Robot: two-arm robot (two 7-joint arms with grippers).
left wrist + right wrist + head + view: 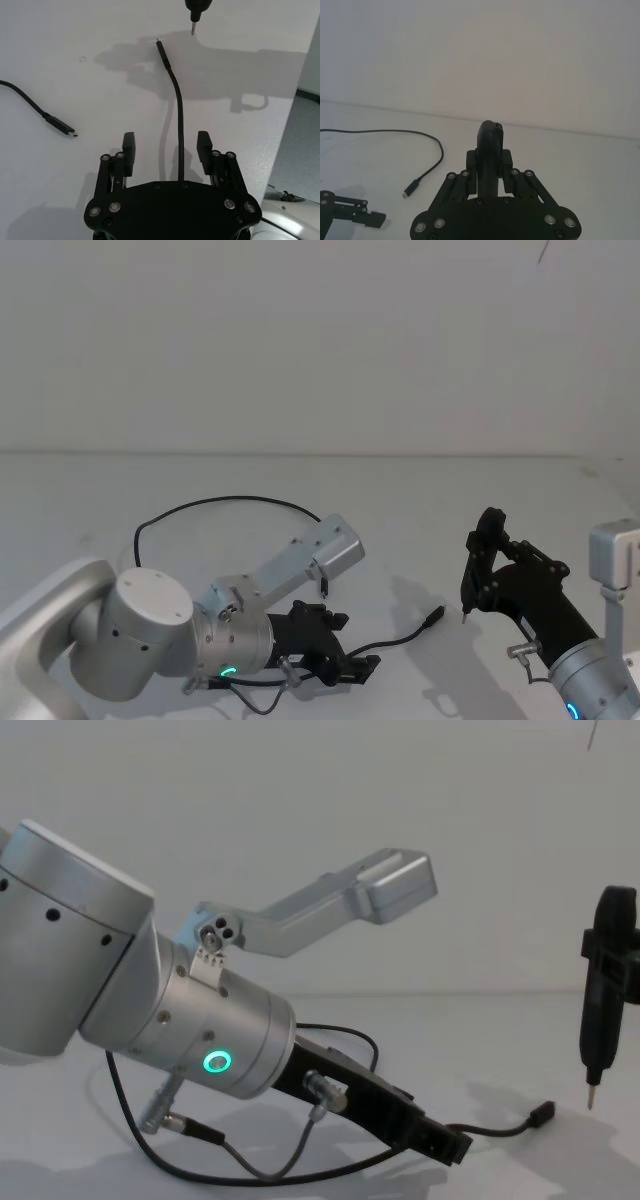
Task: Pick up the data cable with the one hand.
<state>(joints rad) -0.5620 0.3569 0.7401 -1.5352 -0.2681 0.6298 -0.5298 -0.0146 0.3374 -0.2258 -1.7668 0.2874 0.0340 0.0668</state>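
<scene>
The data cable (225, 500) is thin and black and loops across the white table. One plug (323, 589) lies beside my left forearm, and the other plug (434, 616) points toward the right arm. My left gripper (166, 146) is low over the table and open. Its fingers (129, 147) straddle the cable (179, 115) just behind that second plug (162, 52), and the cable runs back under the palm. From the chest view the left gripper (440, 1140) nearly touches the table, with the plug (541, 1113) ahead of it. My right gripper (497, 560) is shut on a black pen-like tool (476, 570).
The pen-like tool's metal tip (193, 26) hangs just beyond the cable's plug. A grey wire with metal connectors (250, 1172) droops under my left wrist. The table's edge (286, 145) runs close beside the left gripper. A plain wall (320, 340) stands behind the table.
</scene>
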